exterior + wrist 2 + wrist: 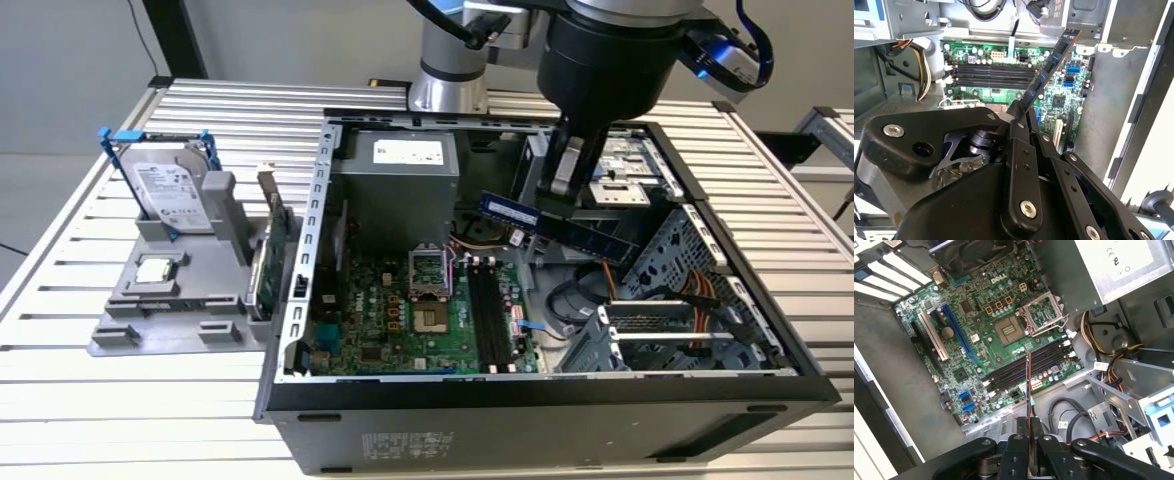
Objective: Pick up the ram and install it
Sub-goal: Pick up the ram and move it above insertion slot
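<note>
The ram [550, 222], a long dark-blue stick, hangs tilted in the air over the open computer case [534, 395], and my gripper [562, 203] is shut on it near its middle. In the second wrist view the ram [1051, 62] rises from between the black fingers [1019, 131] out over the green motherboard [1074, 97]. The first wrist view shows the ram [1028, 382] edge-on, held in the gripper [1029, 424] above the black memory slots [1046, 357]. These slots [494, 322] lie lower on the motherboard [387, 325], toward the exterior view's left of the ram.
A silver hard drive [174, 190] stands in a grey holder [180, 320] at the exterior view's left, with a green card [272, 255] upright beside it. Inside the case are a grey power supply [396, 182], cables [587, 300] and a drive cage [667, 335].
</note>
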Available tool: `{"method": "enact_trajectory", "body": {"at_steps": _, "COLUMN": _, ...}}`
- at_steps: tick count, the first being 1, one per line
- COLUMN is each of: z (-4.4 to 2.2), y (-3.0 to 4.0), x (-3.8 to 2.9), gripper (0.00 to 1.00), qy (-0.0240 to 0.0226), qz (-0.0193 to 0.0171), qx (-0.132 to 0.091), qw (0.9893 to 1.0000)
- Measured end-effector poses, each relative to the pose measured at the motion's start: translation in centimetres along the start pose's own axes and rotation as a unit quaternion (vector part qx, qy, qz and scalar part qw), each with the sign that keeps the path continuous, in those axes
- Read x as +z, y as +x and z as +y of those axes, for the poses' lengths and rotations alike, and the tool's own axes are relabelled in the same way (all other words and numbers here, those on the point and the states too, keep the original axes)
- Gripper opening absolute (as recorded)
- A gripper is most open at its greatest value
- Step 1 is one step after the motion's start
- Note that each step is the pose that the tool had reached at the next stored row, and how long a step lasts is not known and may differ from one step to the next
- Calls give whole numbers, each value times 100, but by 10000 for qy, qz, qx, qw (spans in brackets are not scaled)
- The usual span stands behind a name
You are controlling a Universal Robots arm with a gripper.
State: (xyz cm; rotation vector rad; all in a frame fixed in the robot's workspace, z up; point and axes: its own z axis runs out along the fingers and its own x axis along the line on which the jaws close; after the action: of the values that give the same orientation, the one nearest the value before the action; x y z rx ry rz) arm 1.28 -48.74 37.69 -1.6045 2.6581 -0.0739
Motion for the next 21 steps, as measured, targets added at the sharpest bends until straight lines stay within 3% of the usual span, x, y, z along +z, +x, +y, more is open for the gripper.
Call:
{"method": "enact_trajectory", "body": {"at_steps": 10, "z": -1, "y": -1, "x": 4, "gripper": 0, "qy": 1, "qz": 14, "qx": 243, "qw": 9997}}
{"method": "enact_trajectory", "body": {"at_steps": 21, "z": 1, "y": 0, "x": 7, "gripper": 0, "qy": 3, "qz": 31, "qx": 516, "qw": 9987}}
